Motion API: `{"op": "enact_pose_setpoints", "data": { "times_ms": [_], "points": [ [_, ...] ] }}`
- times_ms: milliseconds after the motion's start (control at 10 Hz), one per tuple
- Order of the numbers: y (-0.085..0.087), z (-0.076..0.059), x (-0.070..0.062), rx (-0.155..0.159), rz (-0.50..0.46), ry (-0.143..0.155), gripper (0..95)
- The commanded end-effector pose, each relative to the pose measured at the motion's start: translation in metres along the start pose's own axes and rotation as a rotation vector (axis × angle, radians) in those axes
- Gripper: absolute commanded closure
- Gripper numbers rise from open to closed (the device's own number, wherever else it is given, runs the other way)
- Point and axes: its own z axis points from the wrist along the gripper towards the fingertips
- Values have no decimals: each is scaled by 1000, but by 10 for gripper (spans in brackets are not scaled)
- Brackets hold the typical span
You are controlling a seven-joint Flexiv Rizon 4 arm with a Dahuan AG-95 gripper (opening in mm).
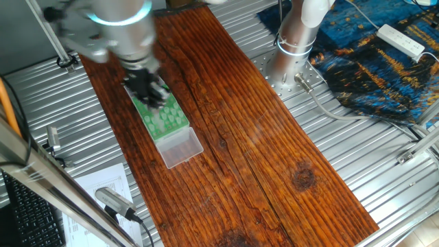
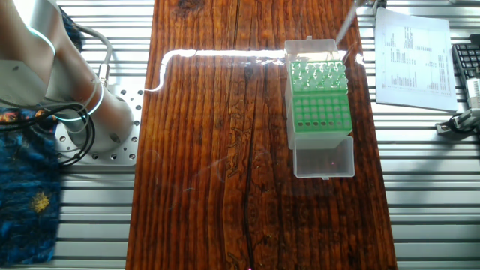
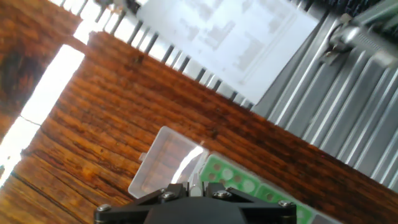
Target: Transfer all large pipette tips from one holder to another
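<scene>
A green rack (image 2: 319, 112) with rows of holes sits in a clear plastic box (image 2: 324, 159) on the wooden board. Several translucent large pipette tips (image 2: 319, 73) stand in the rack's rows at one end. In one fixed view my gripper (image 1: 149, 88) hangs over one end of the green rack (image 1: 167, 118). In the hand view my gripper (image 3: 195, 188) is shut on a whitish pipette tip (image 3: 195, 184) held between the two black fingers (image 3: 179, 191), above the rack (image 3: 249, 186). The gripper does not show in the other fixed view.
The box's clear open part (image 1: 182, 147) lies at the rack's near end. The wooden board (image 1: 260, 144) rests on a ribbed metal table. A printed sheet (image 2: 412, 52) lies beside the board. The arm's base (image 1: 295, 41), a blue cloth (image 1: 377, 62) and a power strip (image 1: 401, 40) are at the back.
</scene>
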Motion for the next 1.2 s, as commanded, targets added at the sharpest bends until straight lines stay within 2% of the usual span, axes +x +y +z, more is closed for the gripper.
{"op": "enact_pose_setpoints", "data": {
  "times_ms": [100,500,1200],
  "points": [
    [-2,7,11,-2,-37,-1,950],
    [-2,10,17,9,-51,6,950],
    [-1,17,29,9,-66,6,950]
  ]
}}
